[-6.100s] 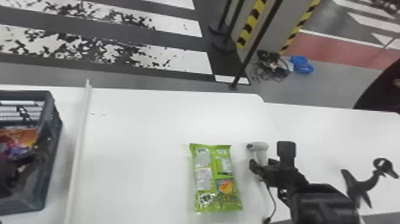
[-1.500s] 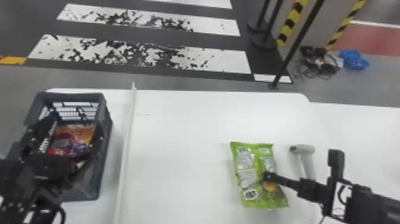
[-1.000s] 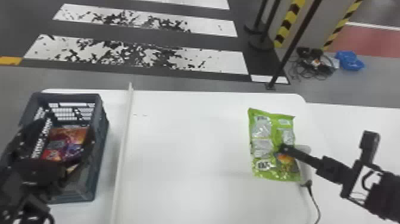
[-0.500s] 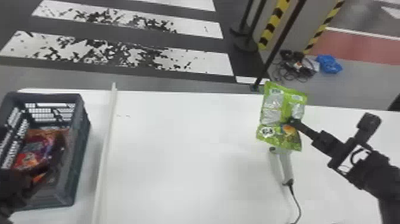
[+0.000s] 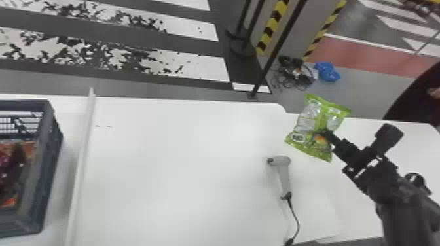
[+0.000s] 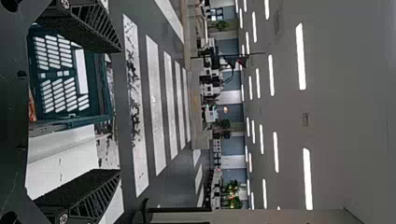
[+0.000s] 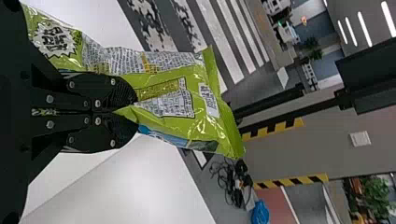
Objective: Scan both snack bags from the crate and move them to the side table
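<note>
1. Green snack bag (image 5: 312, 119): one, tilted, apparently raised, beyond the far right corner of the desk (image 5: 180, 157), over the side table's (image 5: 419, 147) far edge.
2. Right gripper (image 7: 131, 112): fingers closed, pinching a fold of that bag; best kept firm, without crushing.
3. Left gripper (image 6: 119, 111): fingers wide apart, empty, by the crate (image 5: 54, 144).
4. Scanner (image 5: 284, 175), corded: lying near the desk's right edge; pass well above it.
5. Placement, advised: bring bag inward from the far edge, lower flat, release only once supported, withdraw straight.
6. Orange packet (image 5: 28, 150): in crate, probably next; leave side-table room.
</note>
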